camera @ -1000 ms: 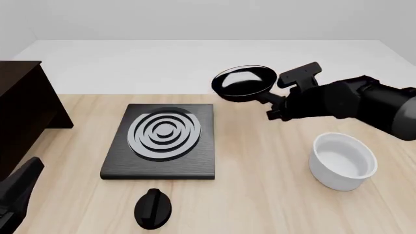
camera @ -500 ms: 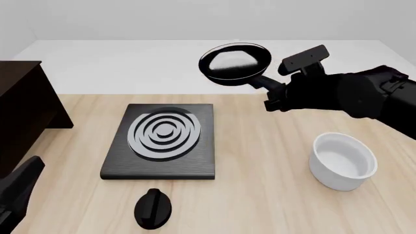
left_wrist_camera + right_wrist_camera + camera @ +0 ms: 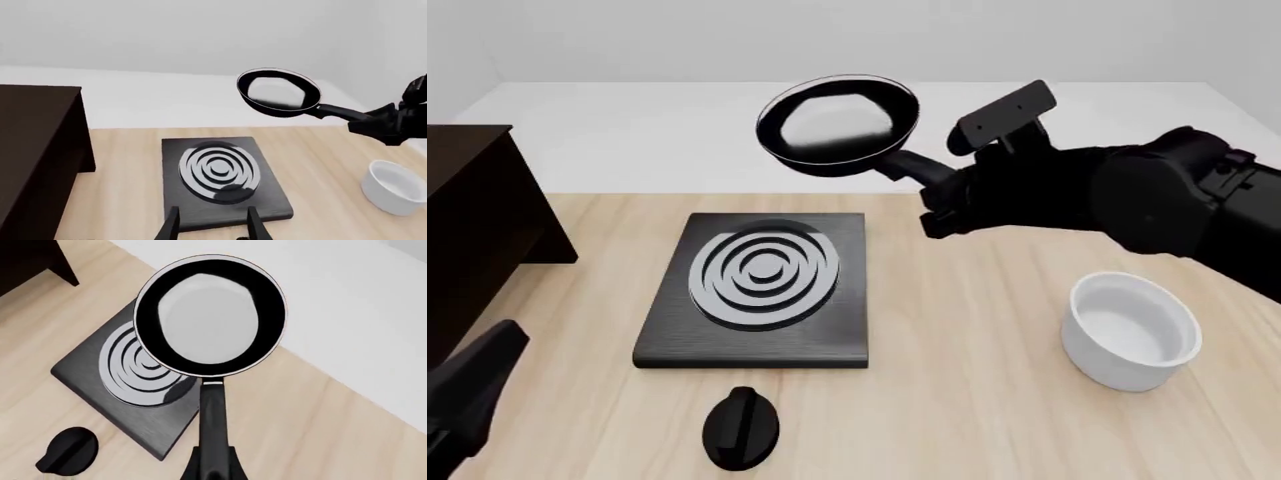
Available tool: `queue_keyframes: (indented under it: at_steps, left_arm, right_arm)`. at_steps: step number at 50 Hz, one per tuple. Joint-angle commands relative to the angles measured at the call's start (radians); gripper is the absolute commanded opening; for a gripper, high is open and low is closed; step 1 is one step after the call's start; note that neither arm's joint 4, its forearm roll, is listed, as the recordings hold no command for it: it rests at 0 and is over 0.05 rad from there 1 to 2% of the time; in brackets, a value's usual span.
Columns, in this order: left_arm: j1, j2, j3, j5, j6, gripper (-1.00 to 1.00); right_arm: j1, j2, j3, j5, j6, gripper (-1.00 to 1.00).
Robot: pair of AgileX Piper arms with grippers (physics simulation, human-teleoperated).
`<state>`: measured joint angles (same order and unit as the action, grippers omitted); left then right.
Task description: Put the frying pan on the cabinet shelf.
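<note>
The black frying pan (image 3: pixel 837 122) hangs in the air above the far edge of the table, beyond the hob. My right gripper (image 3: pixel 941 207) is shut on its long handle (image 3: pixel 213 415). The pan is also seen from above in the right wrist view (image 3: pixel 210 315) and from the side in the left wrist view (image 3: pixel 279 92). The dark brown cabinet (image 3: pixel 474 230) stands at the far left of the table; its top board (image 3: pixel 33 102) is bare. My left gripper (image 3: pixel 212 231) is open and empty, low at the near left, pointing at the hob.
A black square hob with silver rings (image 3: pixel 761 285) lies in the middle of the table. A black knob (image 3: pixel 741 428) lies in front of it. A white round bowl (image 3: pixel 1130 330) stands at the right.
My right gripper has carried the pan to the left and a little higher, from right of the hob to over its far edge. The left arm has barely moved.
</note>
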<state>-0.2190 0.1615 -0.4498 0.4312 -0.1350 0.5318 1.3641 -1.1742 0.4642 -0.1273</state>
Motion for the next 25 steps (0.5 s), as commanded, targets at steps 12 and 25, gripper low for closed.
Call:
queue_keyframes:
  at_steps: [12,25]
  left_arm:
    - [-0.042,0.017,-0.044,0.018,-0.282,1.0]
    - [-0.189,0.059,-0.023,-0.003,-0.539,1.0]
  right_arm:
    - [0.182,0.068,-0.181,-0.014,0.062,-1.0]
    - [0.207,0.074,-0.185,-0.013,0.066,-1.0]
